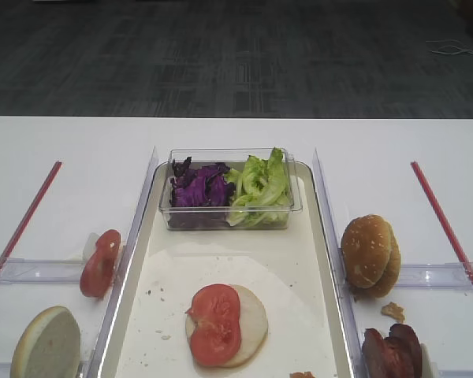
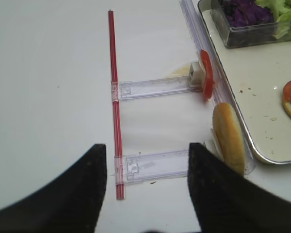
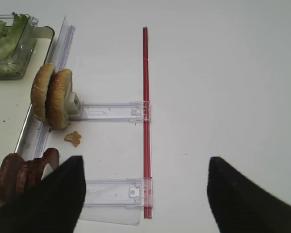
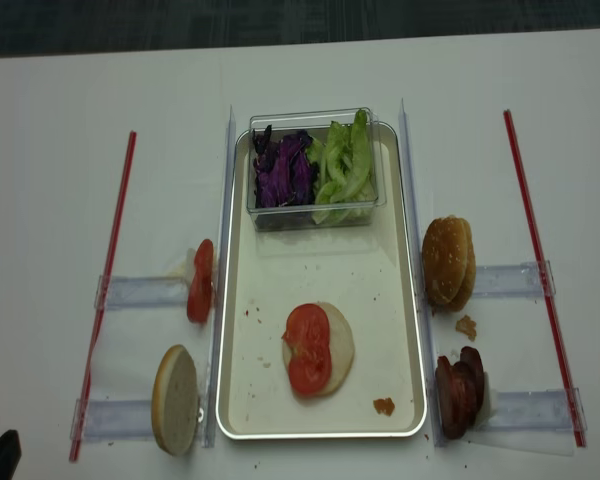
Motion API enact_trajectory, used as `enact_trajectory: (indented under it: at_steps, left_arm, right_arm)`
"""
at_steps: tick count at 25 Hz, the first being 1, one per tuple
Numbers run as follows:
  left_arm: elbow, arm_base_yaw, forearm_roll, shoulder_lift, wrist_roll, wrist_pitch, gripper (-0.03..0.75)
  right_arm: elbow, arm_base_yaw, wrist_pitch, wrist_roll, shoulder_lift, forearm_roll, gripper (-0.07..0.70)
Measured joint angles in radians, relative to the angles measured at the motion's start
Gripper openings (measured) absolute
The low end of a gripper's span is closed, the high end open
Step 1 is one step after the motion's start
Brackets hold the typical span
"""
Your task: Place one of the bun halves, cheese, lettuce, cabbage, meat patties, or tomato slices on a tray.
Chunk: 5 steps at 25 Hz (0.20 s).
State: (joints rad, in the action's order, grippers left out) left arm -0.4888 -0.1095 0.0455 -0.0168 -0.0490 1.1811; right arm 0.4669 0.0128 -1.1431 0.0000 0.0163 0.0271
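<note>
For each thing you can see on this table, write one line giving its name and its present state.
tray: flat on the table, holds the tub and a started stack.
pale bun half: lying flat on the tray, two tomato slices on top.
clear tub: open, holds cabbage and lettuce.
sesame bun halves: standing on edge, right of the tray.
meat patties: on edge, right.
left gripper: open, empty.
right gripper: open, empty.

Purple cabbage [image 1: 199, 187], green lettuce [image 1: 260, 185], red tomato slices [image 1: 215, 323].

Clear glossy plastic tub [image 1: 230, 189], matt tabletop [image 1: 63, 142]
</note>
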Motion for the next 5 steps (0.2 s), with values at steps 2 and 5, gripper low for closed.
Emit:
enact_trajectory:
  at_steps: [2,5]
  left_arm:
    - [0.0,0.0,0.0,0.0,0.0,0.0,0.358]
    - [0.0,0.0,0.0,0.0,0.0,0.0,0.358]
  right_arm:
    - [0.0,0.0,0.002,0.0,0.0,0.0,0.563]
    - [0.0,0.0,0.002,0.0,0.0,0.0,0.563]
